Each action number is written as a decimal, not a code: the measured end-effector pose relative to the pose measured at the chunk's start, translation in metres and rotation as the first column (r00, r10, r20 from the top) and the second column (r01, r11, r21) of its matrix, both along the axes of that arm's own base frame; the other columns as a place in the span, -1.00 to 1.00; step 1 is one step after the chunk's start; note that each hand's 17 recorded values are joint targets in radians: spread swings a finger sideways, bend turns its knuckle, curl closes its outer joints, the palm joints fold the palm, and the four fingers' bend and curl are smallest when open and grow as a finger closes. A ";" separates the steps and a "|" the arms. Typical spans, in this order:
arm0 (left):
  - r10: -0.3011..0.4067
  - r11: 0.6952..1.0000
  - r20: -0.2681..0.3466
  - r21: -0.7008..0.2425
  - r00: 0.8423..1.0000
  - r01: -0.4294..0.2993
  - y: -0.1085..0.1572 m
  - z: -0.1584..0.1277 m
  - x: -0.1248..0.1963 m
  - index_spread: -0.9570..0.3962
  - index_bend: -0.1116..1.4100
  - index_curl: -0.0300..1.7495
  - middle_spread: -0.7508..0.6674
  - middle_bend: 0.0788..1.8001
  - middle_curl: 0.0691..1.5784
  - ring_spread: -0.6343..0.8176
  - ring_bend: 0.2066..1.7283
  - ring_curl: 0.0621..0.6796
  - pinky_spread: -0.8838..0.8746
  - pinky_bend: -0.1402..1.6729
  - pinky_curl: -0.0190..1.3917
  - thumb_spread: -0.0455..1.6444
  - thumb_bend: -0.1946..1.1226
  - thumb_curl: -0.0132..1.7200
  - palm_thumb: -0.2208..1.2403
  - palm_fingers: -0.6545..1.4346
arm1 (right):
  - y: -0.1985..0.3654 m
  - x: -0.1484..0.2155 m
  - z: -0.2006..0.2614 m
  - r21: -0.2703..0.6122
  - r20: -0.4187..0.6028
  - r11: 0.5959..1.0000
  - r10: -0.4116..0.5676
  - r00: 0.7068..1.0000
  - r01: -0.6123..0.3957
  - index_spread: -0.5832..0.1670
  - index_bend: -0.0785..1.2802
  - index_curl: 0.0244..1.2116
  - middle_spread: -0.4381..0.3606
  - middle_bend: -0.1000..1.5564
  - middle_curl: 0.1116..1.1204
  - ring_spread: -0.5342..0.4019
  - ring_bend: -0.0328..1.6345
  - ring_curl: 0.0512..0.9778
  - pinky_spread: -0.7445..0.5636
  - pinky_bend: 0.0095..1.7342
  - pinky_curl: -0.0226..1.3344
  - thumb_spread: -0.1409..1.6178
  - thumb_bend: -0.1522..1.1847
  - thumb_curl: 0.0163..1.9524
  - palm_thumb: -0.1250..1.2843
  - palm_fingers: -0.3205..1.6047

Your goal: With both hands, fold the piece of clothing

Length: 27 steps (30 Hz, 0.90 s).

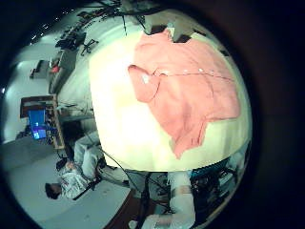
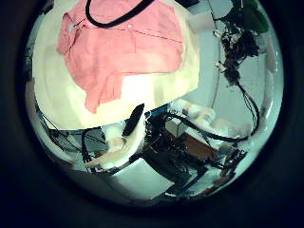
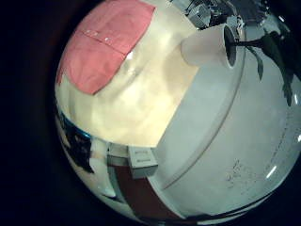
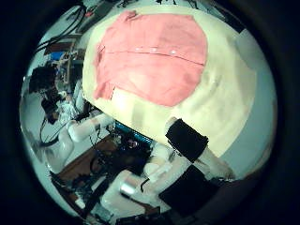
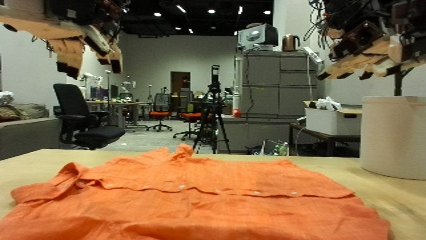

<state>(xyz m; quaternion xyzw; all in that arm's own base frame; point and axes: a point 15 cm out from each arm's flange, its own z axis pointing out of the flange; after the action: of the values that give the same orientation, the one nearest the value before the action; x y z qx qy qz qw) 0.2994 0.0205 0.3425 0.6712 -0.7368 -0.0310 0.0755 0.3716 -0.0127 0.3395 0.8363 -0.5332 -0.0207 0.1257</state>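
An orange button-up shirt (image 5: 187,195) lies spread out flat on the pale table (image 5: 27,162), collar toward the left and sleeves partly tucked in. My left hand (image 5: 77,38) and right hand (image 5: 357,48) both hang high above the table, one over each side of the shirt. Their fingers are relaxed and hold nothing. The palm views look down on the shirt (image 1: 186,81) (image 2: 119,47) (image 3: 103,47) (image 4: 150,56) from far off, with bare tabletop (image 4: 234,84) around it.
A tall white pot (image 5: 394,135) stands on the table by the right hand's side, and the right little finger side palm view shows the pot (image 3: 207,45) with a plant in it. Office chairs, cabinets and a tripod stand beyond the table's far edge.
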 end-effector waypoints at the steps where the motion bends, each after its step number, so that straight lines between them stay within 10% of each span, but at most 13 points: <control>1: 0.008 1.000 0.000 -0.012 1.000 -0.008 0.000 -0.002 -0.003 0.40 -0.62 -0.55 0.34 -0.88 -0.67 0.50 -0.75 -0.47 0.50 -0.63 -0.55 0.22 -0.75 -0.64 -0.23 -0.24 | 0.000 0.000 0.000 0.002 -0.002 1.000 0.000 1.000 0.000 -0.48 -0.63 -0.51 0.06 -0.65 -0.60 0.56 -0.66 -0.58 0.59 -0.75 -0.49 0.57 -0.80 -0.76 0.00 -0.47; 17: 0.021 1.000 -0.061 0.011 0.998 -0.020 0.001 -0.041 -0.037 0.37 -0.61 -0.54 0.28 -0.87 -0.66 0.46 -0.75 -0.49 0.49 -0.64 -0.57 0.21 -0.74 -0.63 -0.22 -0.22 | -0.015 0.000 -0.008 0.020 -0.029 1.000 0.002 1.000 -0.001 -0.44 -0.62 -0.50 0.06 -0.65 -0.61 0.56 -0.70 -0.59 0.59 -0.76 -0.49 0.57 -0.79 -0.76 -0.02 -0.47; 27: 0.003 0.990 0.006 0.140 1.000 -0.004 0.011 -0.108 -0.039 0.37 -0.63 -0.56 0.21 -0.86 -0.64 0.42 -0.72 -0.48 0.51 -0.63 -0.57 0.19 -0.75 -0.63 -0.26 -0.20 | -0.006 0.008 -0.035 0.016 -0.099 1.000 0.012 0.995 -0.011 -0.41 -0.63 -0.49 0.03 -0.66 -0.62 0.59 -0.72 -0.59 0.60 -0.75 -0.49 0.58 -0.79 -0.77 -0.03 -0.48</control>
<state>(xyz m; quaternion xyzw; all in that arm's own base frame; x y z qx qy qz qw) 0.2607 0.0317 0.2348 0.6763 -0.7317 -0.0806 0.0265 0.3791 -0.0184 0.3041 0.8382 -0.5213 -0.0657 0.1459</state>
